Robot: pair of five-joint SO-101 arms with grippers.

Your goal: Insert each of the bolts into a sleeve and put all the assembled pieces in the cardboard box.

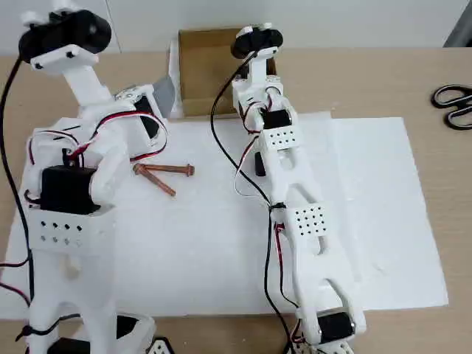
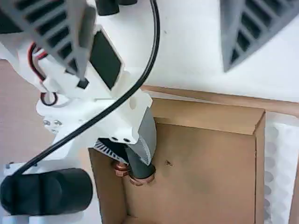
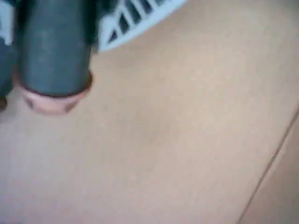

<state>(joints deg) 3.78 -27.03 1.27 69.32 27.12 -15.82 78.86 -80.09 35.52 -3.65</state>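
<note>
The cardboard box (image 1: 200, 74) stands at the table's far edge. My right gripper (image 2: 136, 156) is down inside it, shut on a dark sleeve (image 3: 52, 46) with a copper bolt head (image 3: 49, 100) showing at its lower end, just above the box floor (image 3: 187, 140). Beside it in the box lies a second copper bolt head (image 2: 121, 169). Two bare copper bolts (image 1: 164, 170) lie crossed on the white foam sheet (image 1: 221, 243). My left gripper (image 1: 158, 94) hangs open above the sheet's far left corner, left of the box, with its grey fingers (image 2: 60, 32) spread and nothing between them.
Black scissors (image 1: 453, 105) lie at the far right of the table. A small dark object (image 1: 259, 164) sits on the sheet beside the right arm. The right arm stretches across the sheet's middle, and the sheet's right half is bare.
</note>
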